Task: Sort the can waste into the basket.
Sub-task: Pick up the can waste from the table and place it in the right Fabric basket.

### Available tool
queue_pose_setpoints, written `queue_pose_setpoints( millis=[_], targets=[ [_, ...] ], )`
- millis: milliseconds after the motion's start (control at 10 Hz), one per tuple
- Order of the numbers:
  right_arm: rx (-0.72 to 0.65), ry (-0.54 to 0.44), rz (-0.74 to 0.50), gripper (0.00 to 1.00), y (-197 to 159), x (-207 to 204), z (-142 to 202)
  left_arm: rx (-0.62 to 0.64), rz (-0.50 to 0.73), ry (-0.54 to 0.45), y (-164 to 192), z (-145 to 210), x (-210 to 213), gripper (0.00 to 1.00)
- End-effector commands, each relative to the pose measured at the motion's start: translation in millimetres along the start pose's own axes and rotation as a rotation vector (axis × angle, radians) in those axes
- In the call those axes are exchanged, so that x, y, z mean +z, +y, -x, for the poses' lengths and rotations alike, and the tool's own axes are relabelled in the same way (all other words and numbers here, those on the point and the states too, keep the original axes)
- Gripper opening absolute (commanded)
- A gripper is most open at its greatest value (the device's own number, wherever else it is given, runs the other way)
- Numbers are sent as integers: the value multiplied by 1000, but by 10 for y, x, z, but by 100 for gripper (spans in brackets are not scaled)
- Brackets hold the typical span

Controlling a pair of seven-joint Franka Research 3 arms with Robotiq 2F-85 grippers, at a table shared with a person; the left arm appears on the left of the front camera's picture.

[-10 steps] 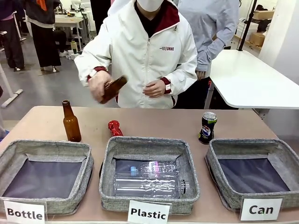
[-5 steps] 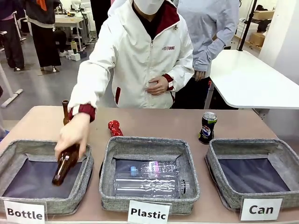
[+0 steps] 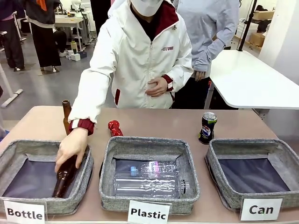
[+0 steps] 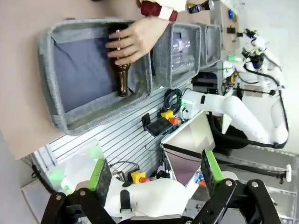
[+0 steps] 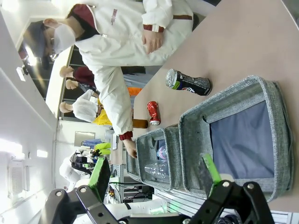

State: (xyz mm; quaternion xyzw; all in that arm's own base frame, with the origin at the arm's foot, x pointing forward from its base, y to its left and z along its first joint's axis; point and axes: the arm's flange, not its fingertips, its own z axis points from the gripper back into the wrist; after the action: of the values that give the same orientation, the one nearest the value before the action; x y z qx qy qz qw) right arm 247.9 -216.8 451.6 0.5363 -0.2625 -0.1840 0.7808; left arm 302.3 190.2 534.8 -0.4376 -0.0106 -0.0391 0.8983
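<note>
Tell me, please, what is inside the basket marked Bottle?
A brown glass bottle lies on the dark base of the Bottle basket, near its right wall. The person's hand covers its far end, hiding that part.

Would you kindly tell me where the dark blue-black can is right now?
In the front view, the dark can stands upright on the right, just beyond the far-left corner of the Can basket.

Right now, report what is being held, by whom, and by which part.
The person's hand grips a brown glass bottle by its wide body, neck free, inside the Bottle basket. The left pincer and right pincer stand open, holding nothing.
</note>
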Motion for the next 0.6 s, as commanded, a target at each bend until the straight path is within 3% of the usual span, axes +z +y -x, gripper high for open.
queue_pose_setpoints(
  millis=[0,400,500],
  targets=[
    [25,-10,-22,100,14,-1,-28,44,-12,52,-395,-199,-73,100],
    [25,-10,-22,100,14,-1,-28,103,-273,78,-1588,-749,-926,100],
    [25,-10,-22,100,14,-1,-28,109,-515,113,-2291,-1480,-1844,100]
  ],
)
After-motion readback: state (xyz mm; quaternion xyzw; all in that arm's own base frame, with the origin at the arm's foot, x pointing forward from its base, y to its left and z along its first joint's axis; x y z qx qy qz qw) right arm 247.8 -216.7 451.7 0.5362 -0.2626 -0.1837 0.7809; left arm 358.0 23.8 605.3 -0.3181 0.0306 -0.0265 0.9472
